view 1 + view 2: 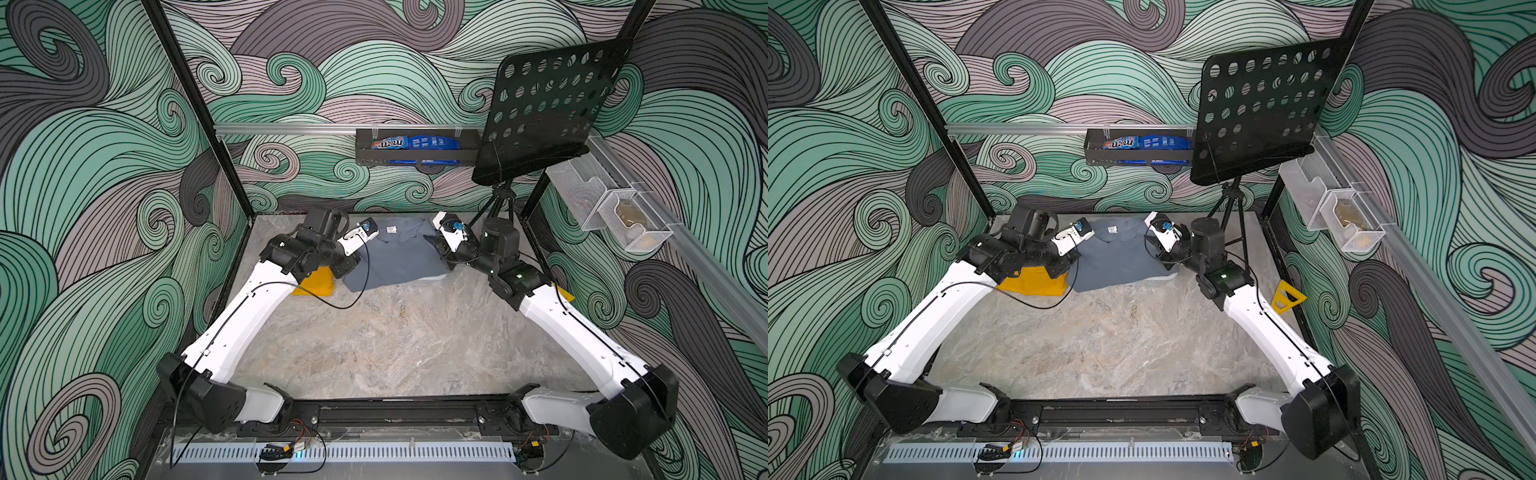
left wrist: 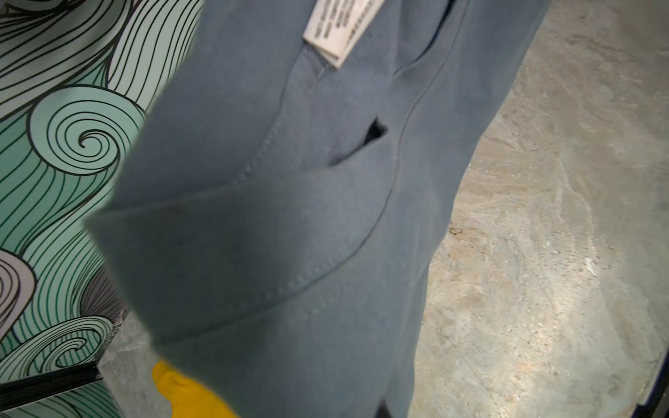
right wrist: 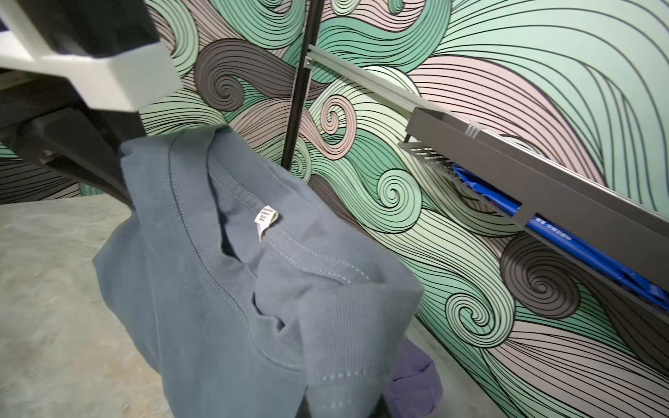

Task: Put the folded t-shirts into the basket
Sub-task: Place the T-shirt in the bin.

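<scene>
- Left gripper [image 1: 351, 266]: positioned at the far end of the table [image 1: 395, 340], at the left edge of the grey t-shirt [image 1: 399, 257]. The jaws are pressed together, pinching the cloth. The fingers are hidden in all views.
- Right gripper [image 1: 441, 253]: positioned at the right edge of the same shirt. The jaws are closed, pinching the cloth near the collar.
- Grey t-shirt: suspended between the two grippers, collar toward the far wall, white neck label [image 1: 390, 229] facing up. The body sags toward the table. Contact between the lower hem and the table cannot be determined.
- Yellow t-shirt [image 1: 316, 284]: lies folded on the table, partly under the left arm, just beside the left side of the grey shirt.
- Purple t-shirt [image 3: 416, 376]: only a corner shows in the right wrist view, below the hanging grey shirt and near the wall.
- Basket [image 1: 1160, 281]: only a white strip shows at the lower right edge of the grey shirt; the rest is covered by it.
- Black rack [image 1: 415, 151] with snack bags: mounted on the far wall.
- Music stand [image 1: 548, 112]: stands at the far right corner.
</scene>
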